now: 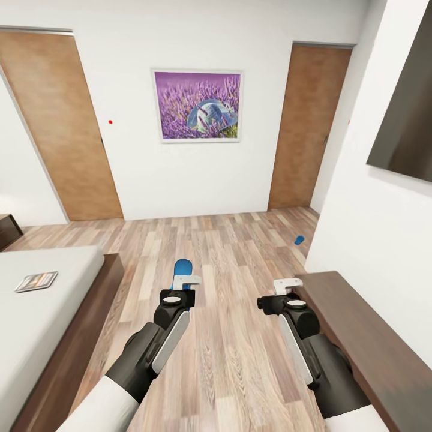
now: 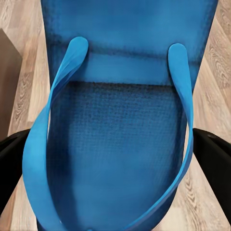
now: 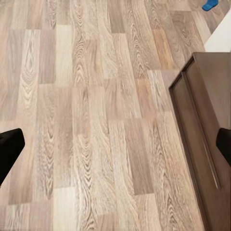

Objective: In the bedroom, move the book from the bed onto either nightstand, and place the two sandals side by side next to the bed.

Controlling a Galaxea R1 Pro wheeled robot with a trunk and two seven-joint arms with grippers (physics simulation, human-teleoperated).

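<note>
The bed (image 1: pixel 42 300) is your landmark, its book (image 1: pixel 36 281) untouched on the mattress. Your left gripper (image 1: pixel 183 282) is pinching one sandal (image 2: pixel 120 144) above the floor off the bed's foot; the second sandal (image 1: pixel 299 240) lies well beyond, by the far wall. Your right gripper (image 1: pixel 287 287) is spread and empty, so I'd say set this sandal beside the bed, then fetch its mate.

Left tool (image 1: pixel 183 287) clamps a sandal (image 2: pixel 120 144); right tool (image 1: pixel 287 289) hangs spread, empty.

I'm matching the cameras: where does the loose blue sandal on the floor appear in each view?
Head view: loose sandal on floor by the right wall.
Right wrist view: frame edge, beyond the dark cabinet.
Left wrist view: the other sandal, close up.
Shared landmark: the dark cabinet.
</note>
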